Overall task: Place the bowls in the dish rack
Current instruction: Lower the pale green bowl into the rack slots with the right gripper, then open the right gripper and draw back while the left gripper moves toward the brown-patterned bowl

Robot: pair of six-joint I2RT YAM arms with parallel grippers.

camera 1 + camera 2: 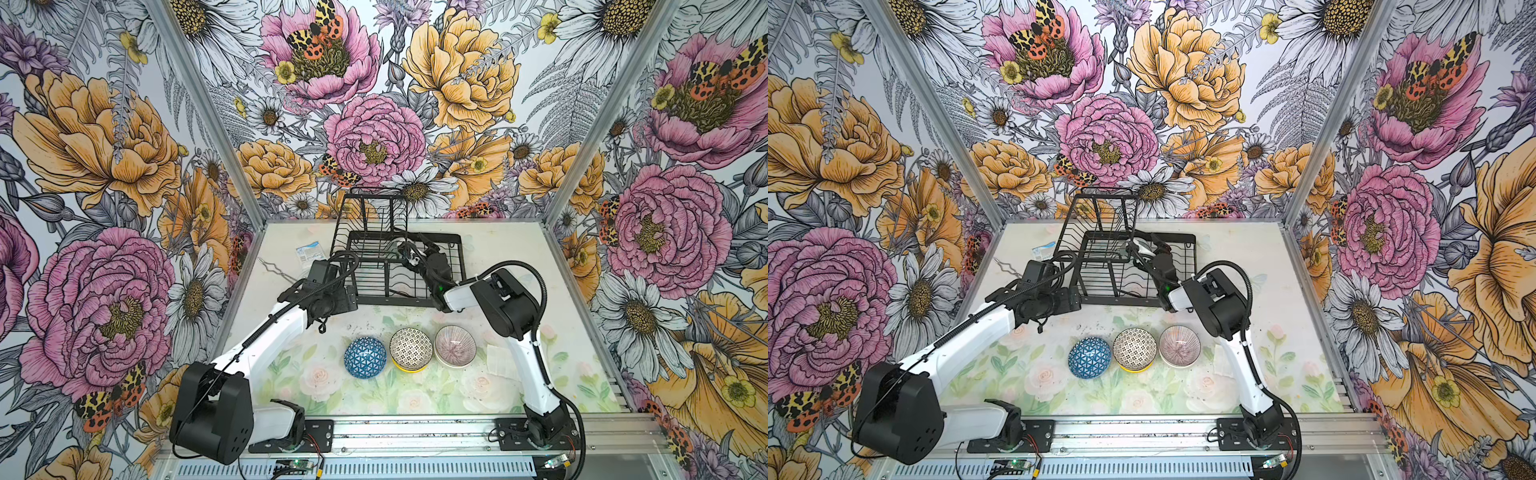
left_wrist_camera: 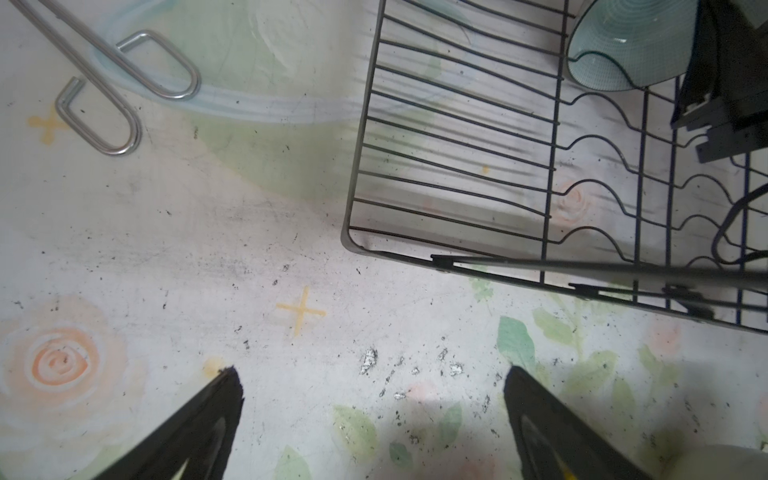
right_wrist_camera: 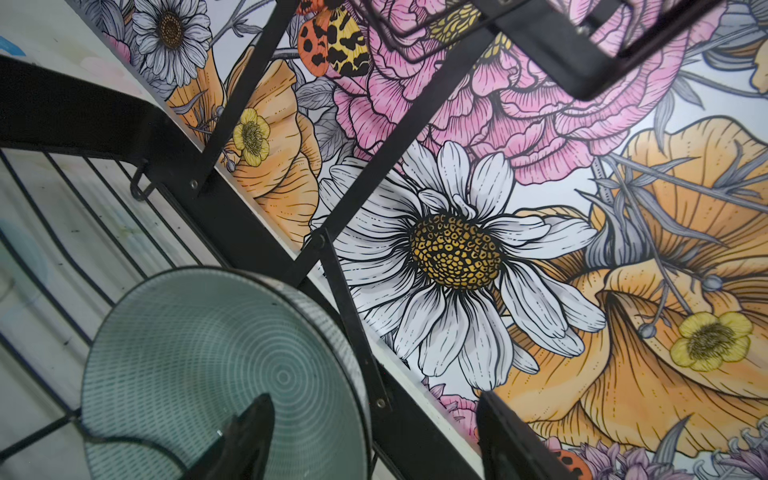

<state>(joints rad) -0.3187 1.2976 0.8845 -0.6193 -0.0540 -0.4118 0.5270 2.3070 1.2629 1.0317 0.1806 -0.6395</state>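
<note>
The black wire dish rack (image 1: pixel 415 301) (image 1: pixel 1121 301) stands at the back of the table. A pale teal ringed bowl (image 3: pixel 208 365) (image 2: pixel 631 45) stands on its edge inside the rack. My right gripper (image 3: pixel 374 397) (image 1: pixel 409 253) is open astride its rim, one finger in front of the bowl's inside and the other well clear. On the table in front lie a blue triangle bowl (image 1: pixel 365 357) turned upside down, a black-and-white bowl (image 1: pixel 410 348) nested in a yellow bowl (image 1: pixel 409 369), and a pink lined bowl (image 1: pixel 455 345). My left gripper (image 2: pixel 372 370) (image 1: pixel 332 297) hangs open and empty beside the rack's front left corner (image 2: pixel 357 199).
A bent metal wire hook (image 2: pixel 124 83) (image 1: pixel 274 268) and a blue-and-white packet (image 1: pixel 307 251) lie left of the rack. The rack's raised basket tier (image 1: pixel 374 208) stands at its back left. A white sheet (image 1: pixel 498 357) lies near the right arm.
</note>
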